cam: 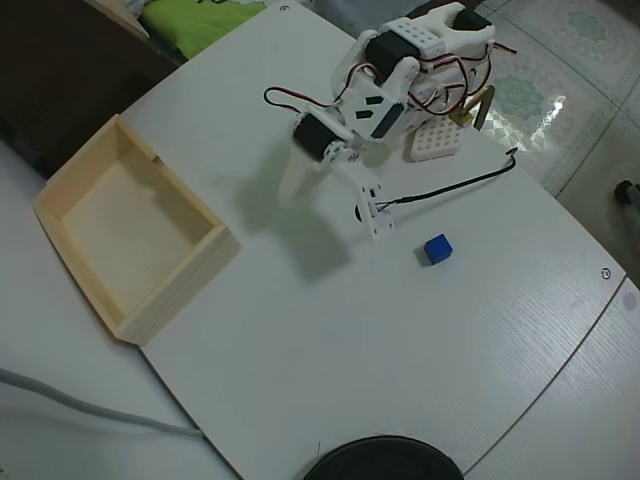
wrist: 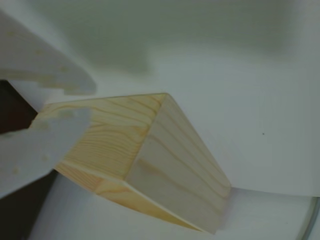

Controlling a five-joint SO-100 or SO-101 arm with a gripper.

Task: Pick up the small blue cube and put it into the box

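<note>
Overhead view shows the cube point(cam: 437, 249) lying untouched on the counter point(cam: 330, 340), at three o'clock from the empty box point(cam: 218, 252). Nothing is done yet; the hand point(cam: 330, 200) hangs between them, fingers apart, holding nothing.

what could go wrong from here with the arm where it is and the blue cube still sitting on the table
1. The gripper hangs between the box and the small blue cube, empty. The wrist view shows only the box, so the approach to the cube may be poorly aimed.
2. The cube is small; an off-centre close could push it away.
3. A black cable lies close to the cube and might snag the fingers.
</note>
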